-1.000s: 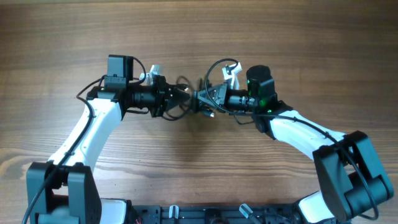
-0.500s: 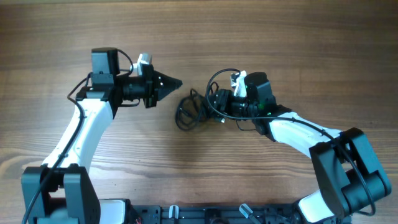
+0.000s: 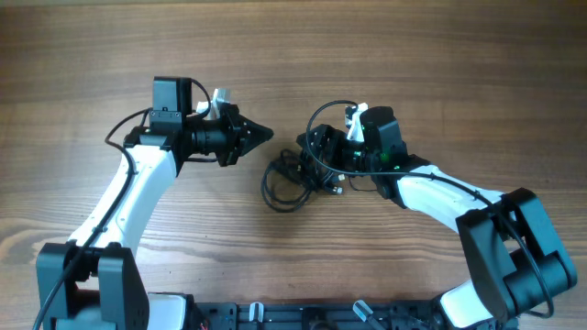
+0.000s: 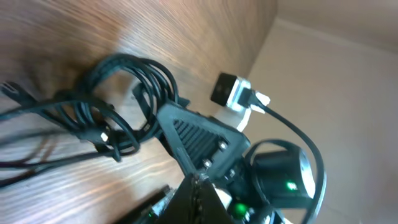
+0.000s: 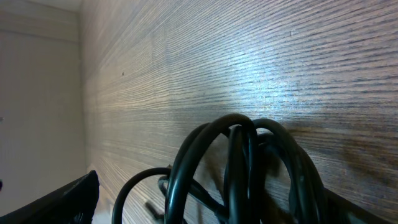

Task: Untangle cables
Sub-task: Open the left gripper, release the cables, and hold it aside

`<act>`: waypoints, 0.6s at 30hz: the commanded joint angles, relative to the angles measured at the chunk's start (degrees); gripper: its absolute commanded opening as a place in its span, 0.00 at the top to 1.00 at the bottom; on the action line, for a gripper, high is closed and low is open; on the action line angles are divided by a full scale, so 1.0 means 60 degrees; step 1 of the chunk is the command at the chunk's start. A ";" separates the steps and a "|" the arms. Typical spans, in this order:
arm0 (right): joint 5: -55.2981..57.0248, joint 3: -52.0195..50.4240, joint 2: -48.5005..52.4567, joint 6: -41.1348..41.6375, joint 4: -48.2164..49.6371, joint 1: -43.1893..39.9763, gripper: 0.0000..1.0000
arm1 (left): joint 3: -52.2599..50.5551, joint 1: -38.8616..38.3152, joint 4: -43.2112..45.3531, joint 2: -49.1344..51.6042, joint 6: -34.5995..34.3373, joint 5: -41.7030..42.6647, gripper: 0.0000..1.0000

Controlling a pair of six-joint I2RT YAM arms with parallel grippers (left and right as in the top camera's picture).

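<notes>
the cables point(image 3: 286, 174) sit bunched on the tabletop point(image 3: 440, 55) around mid-frame. the bunch's right end is under the open right claw point(image 3: 316, 149), loops standing up. the left claw point(image 3: 264, 133) is closed to a point, empty, just upper left of the bunch, not touching.

We see the overhead view brightly and evenly lit from above and sharp throughout, with only faint, soft shadows on the table point(image 3: 440, 55) beneath the arms. In the right wrist view a pale glare washes the wood grain, and the cables point(image 5: 249, 168) close to the lens look soft. The left wrist view blurs towards its upper-left corner.
</notes>
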 commanded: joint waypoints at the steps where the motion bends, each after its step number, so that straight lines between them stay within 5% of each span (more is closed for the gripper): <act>1: 0.0211 0.0040 0.0044 -0.0153 0.0055 -0.0015 0.00 | 0.0117 0.0000 -0.0004 -0.0146 0.0259 -0.0925 0.96; 18: 0.0211 0.0040 0.0044 -0.0153 0.0058 -0.0015 0.00 | 0.0117 0.0000 -0.0109 -0.0146 0.0007 -0.1486 0.94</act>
